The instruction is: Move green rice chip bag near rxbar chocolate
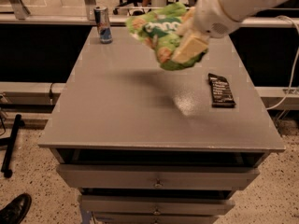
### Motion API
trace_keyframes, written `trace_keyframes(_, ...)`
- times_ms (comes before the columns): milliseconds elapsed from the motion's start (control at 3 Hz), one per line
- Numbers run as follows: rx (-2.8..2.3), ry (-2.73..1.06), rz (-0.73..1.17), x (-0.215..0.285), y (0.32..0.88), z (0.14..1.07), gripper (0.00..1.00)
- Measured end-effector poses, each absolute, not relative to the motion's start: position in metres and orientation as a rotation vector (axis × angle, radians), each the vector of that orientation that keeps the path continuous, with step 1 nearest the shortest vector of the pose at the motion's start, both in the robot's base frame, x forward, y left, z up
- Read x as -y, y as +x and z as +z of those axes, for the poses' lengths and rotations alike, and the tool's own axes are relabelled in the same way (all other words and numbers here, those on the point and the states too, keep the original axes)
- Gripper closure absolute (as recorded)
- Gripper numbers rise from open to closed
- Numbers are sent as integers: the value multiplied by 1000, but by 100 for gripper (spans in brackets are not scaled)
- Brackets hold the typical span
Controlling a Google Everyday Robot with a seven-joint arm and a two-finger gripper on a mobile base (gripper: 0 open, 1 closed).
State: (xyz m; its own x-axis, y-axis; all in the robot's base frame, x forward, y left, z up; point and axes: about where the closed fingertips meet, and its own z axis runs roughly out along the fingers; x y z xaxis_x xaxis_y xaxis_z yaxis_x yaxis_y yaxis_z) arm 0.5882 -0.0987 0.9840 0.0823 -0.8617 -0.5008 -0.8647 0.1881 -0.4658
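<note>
The green rice chip bag is crinkly bright green with white lettering and hangs in the air above the grey table, over its far middle. My gripper is shut on the bag's right side, its pale finger across the pouch. The white arm reaches in from the upper right. The rxbar chocolate lies flat on the table's right side, dark wrapper with white text, to the lower right of the held bag and apart from it.
An upright silver-blue can stands at the table's far left corner. Drawers sit under the tabletop at the front. A dark shoe is on the floor at lower left. Chairs stand behind the table.
</note>
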Motion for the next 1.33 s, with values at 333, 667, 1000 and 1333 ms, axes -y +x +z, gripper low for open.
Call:
trace_keyframes(333,-1792,-1600,-53,157,601,985,100)
trace_keyframes(667,-1829,-1603,-76,220,602,975,100)
trace_keyframes(1000,-1837,-1640,-65,249,598,964,100)
trace_keyframes(1333,-1839,-1705,-18,265,598,941,99)
